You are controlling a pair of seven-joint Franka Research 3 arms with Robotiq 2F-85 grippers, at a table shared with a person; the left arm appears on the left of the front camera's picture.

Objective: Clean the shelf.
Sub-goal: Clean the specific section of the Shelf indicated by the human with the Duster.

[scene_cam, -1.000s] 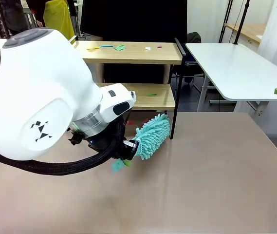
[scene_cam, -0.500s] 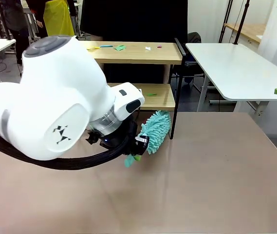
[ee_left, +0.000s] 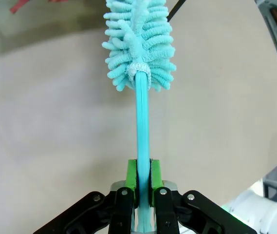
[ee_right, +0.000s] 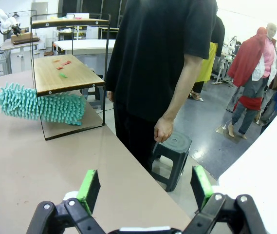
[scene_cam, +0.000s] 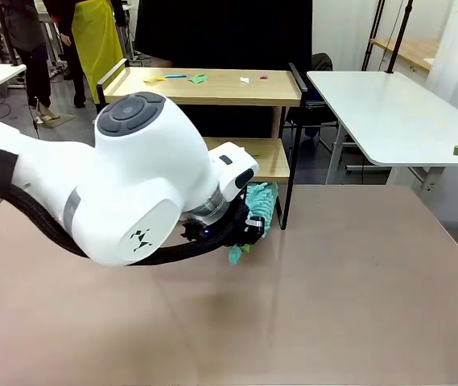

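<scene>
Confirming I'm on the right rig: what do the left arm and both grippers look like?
The left arm is a white rounded shell with a grey round cap, a small black triangle marking and a black corrugated cable bundle beneath. The left gripper and right gripper have black linkage fingers with green pads.

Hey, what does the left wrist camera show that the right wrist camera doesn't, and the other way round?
Left wrist view: the left gripper shut on the duster by its handle. Right wrist view: the open right gripper, the shelf with scraps on its lower board, a person's hand, a stool. Both: the duster's teal head and the beige table.
</scene>
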